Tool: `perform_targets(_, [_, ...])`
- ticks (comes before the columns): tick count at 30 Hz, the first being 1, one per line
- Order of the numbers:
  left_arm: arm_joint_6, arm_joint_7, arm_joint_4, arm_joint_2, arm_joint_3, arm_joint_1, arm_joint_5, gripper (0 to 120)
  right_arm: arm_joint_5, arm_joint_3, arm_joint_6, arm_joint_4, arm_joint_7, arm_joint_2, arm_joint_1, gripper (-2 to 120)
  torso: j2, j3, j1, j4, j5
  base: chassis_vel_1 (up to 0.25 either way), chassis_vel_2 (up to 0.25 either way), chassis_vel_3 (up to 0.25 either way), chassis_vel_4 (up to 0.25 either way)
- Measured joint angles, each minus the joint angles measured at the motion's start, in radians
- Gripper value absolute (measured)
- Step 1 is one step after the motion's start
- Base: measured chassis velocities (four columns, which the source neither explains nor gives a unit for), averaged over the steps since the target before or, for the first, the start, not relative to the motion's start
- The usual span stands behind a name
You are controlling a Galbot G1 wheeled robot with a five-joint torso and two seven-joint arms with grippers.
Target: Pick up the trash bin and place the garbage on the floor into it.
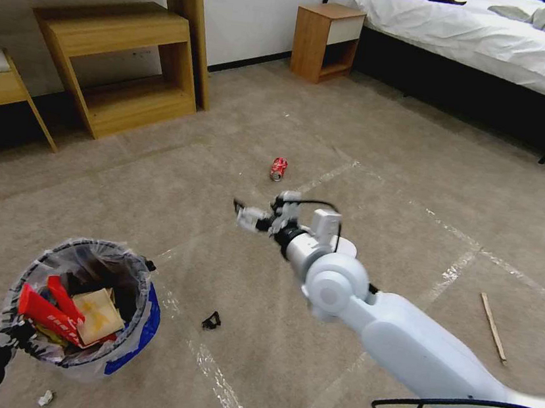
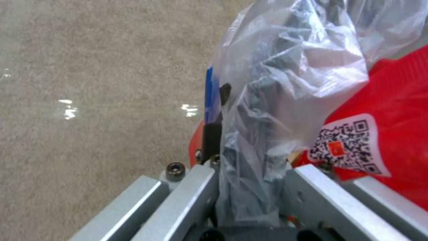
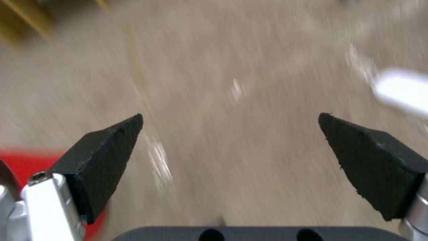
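Small round dark trash bin [image 1: 85, 303] lined with clear plastic, held by its rim in left claw [image 1: 8, 334], right claw [image 3: 229, 150] spread wide, empty, above beige carpet floor [image 1: 366, 196], crushed red can [image 1: 279, 168] lying just beyond.

- Beige-grey carpet [image 1: 386, 138] covers the room, crossed by shiny strips of clear tape [image 1: 449, 275].
- A wooden desk with shelves [image 1: 115, 55] stands against the white wall [image 1: 256, 10].
- A small wooden nightstand [image 1: 325, 42] sits beside a bed with white sheets [image 1: 491, 39].
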Motion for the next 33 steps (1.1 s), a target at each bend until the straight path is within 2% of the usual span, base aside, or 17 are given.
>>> perform_targets(2, [-0.001,0.0,0.014,0.009,0.005,-0.01,0.0,0,0.088,-0.03,-0.126,-0.021,0.096,0.02,0.016,100,0.0,0.0,0.0,-0.0002,-0.0001,0.0,0.0,0.0,0.0])
perform_targets(3, [-0.001,0.0,0.014,0.009,0.005,-0.01,0.0,0,0.088,-0.03,-0.126,-0.021,0.096,0.02,0.016,100,0.0,0.0,0.0,-0.0002,-0.0001,0.0,0.0,0.0,0.0])
perform_targets(5, [-0.003,0.002,0.025,0.014,0.009,-0.017,-0.001,0,0.162,-0.041,-0.214,-0.039,0.152,0.041,0.02,100,0.0,0.0,0.0,-0.0003,0.0,0.0,0.0,0.0,0.0])
perform_targets(7, [-0.006,0.002,0.035,0.015,0.012,-0.02,-0.001,0,0.209,-0.058,-0.264,-0.058,0.197,0.062,0.016,100,0.0,0.0,0.0,-0.0002,0.0,0.0,0.0,0.0,0.0])
perform_targets(12, [-0.01,0.004,0.046,0.015,0.016,-0.026,0.001,0,0.236,-0.092,-0.285,-0.095,0.244,0.096,-0.002,100,0.0,0.0,0.0,-0.0001,0.0001,0.0,0.0,0.0,0.0])
perform_targets(15, [-0.013,0.006,0.054,0.012,0.02,-0.031,0.003,0,0.242,-0.125,-0.285,-0.154,0.267,0.165,-0.035,100,0.0,0.0,0.0,0.0,0.0001,0.0,0.0,0.0,0.0])
perform_targets(25, [-0.016,0.007,0.068,0.026,0.033,-0.044,0.001,0,0.18,-0.163,-0.276,-0.318,0.246,0.245,-0.048,100,0.0,0.0,0.0,-0.0002,0.0001,0.0,0.0,0.0,0.0])
perform_targets(33, [-0.018,0.011,0.073,0.017,0.037,-0.044,0.003,0,0.107,-0.175,-0.272,-0.432,0.206,0.297,-0.058,100,0.0,0.0,0.0,-0.0001,0.0001,0.0,0.0,0.0,0.0])
